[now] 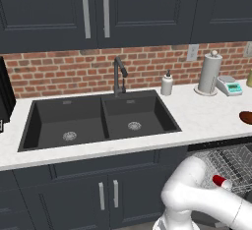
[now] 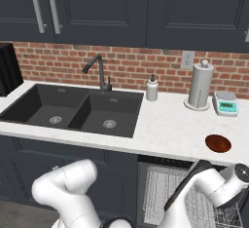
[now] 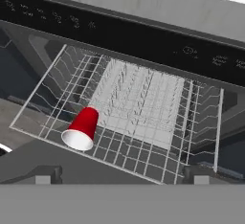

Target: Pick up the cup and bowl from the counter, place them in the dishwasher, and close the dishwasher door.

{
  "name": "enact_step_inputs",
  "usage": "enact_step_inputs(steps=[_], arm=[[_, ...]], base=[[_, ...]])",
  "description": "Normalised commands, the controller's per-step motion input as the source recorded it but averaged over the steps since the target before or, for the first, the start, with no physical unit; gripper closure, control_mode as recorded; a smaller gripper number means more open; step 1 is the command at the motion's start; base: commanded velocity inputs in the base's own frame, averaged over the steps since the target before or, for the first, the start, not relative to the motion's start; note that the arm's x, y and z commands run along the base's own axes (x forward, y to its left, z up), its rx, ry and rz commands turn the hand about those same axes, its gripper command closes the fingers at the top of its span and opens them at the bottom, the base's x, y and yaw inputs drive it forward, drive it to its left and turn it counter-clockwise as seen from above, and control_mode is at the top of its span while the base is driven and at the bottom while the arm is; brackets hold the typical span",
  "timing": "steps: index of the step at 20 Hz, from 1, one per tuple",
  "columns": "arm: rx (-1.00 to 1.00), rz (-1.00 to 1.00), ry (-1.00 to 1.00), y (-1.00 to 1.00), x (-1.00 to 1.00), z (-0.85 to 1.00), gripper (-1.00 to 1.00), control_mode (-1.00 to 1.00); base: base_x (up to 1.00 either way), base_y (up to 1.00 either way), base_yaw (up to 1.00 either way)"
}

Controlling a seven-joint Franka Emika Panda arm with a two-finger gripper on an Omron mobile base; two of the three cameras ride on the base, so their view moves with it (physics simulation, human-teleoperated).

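The red cup (image 3: pixel 82 128) lies on its side in the silver wire rack (image 3: pixel 139 98) of the open dishwasher (image 2: pixel 160 188), white rim toward the rack's near left corner. It also peeks out beside my arm as the cup (image 1: pixel 219 180). My gripper (image 3: pixel 122 176) hangs above the rack's near edge, open, its two fingertips (image 3: pixel 45 174) wide apart and holding nothing. The dark reddish-brown bowl (image 2: pixel 218 143) rests upright on the white counter (image 2: pixel 165 124) above the dishwasher; it sits at the right edge of the left base view as the bowl (image 1: pixel 246 117).
A black double sink (image 1: pixel 98 118) with a faucet (image 1: pixel 118 75) takes up the counter's left part. A white soap bottle (image 2: pixel 152 88), a paper towel roll (image 2: pixel 200 85) and a small scale (image 2: pixel 226 104) stand along the brick wall. Dark cabinets hang overhead.
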Motion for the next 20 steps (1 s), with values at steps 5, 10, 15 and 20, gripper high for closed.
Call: enact_step_inputs(steps=[5,10,15,20], arm=[[-0.11,0.0,0.0,0.4,-0.01,0.97,-1.0,-1.0],[-0.12,0.0,0.0,0.34,0.0,0.68,-1.0,-1.0],[-0.1,0.0,-0.05,0.3,0.02,0.08,-1.0,-1.0],[-0.07,0.0,-0.01,0.26,0.36,0.03,-1.0,-1.0]], base=[[0.0,0.0,0.0],[0.0,0.0,0.0],[0.0,0.0,0.0],[0.0,0.0,0.0]])
